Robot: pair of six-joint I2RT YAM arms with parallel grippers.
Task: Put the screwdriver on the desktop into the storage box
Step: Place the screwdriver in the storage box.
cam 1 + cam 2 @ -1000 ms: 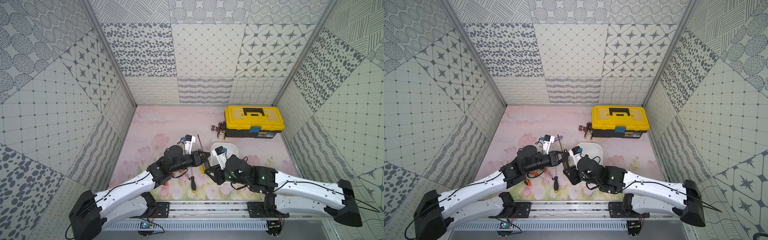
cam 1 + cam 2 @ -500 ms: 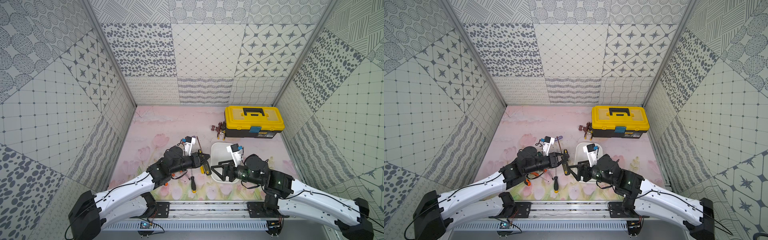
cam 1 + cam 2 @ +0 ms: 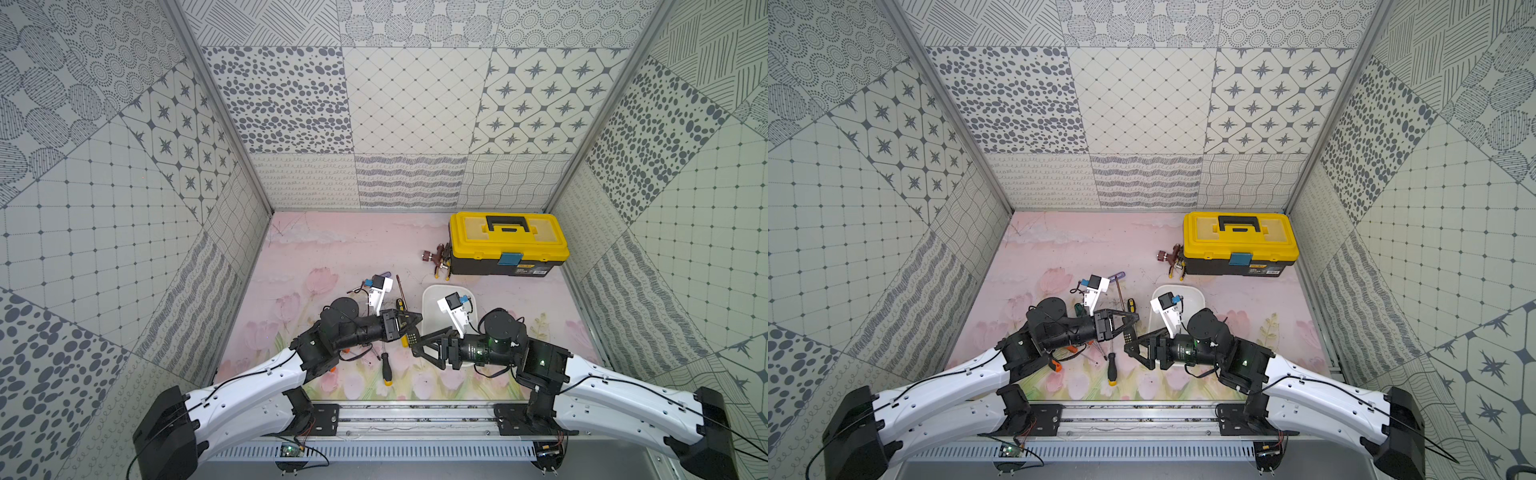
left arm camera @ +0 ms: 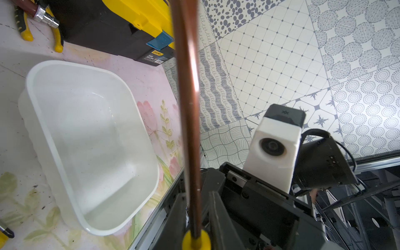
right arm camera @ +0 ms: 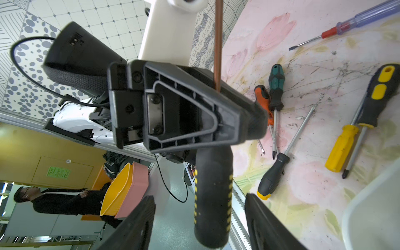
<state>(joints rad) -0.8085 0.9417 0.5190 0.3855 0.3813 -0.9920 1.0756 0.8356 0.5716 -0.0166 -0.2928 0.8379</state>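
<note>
Screwdriver (image 3: 410,338) held above the desktop (image 3: 332,249), box (image 4: 86,129) at its 2 o'clock.
Left gripper (image 3: 417,320) clamps the top of its handle, by the copper shaft (image 4: 188,108); right gripper (image 5: 200,216) gapes around the black-yellow handle (image 5: 213,194), not touching. Toolbox (image 3: 507,237) label too small to read.

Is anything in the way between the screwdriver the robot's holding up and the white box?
Only the robot's own right hand: it is open around the handle of the screwdriver that the left hand grips, and it hangs over the near end of the storage box. Nothing lies inside the box.
</note>
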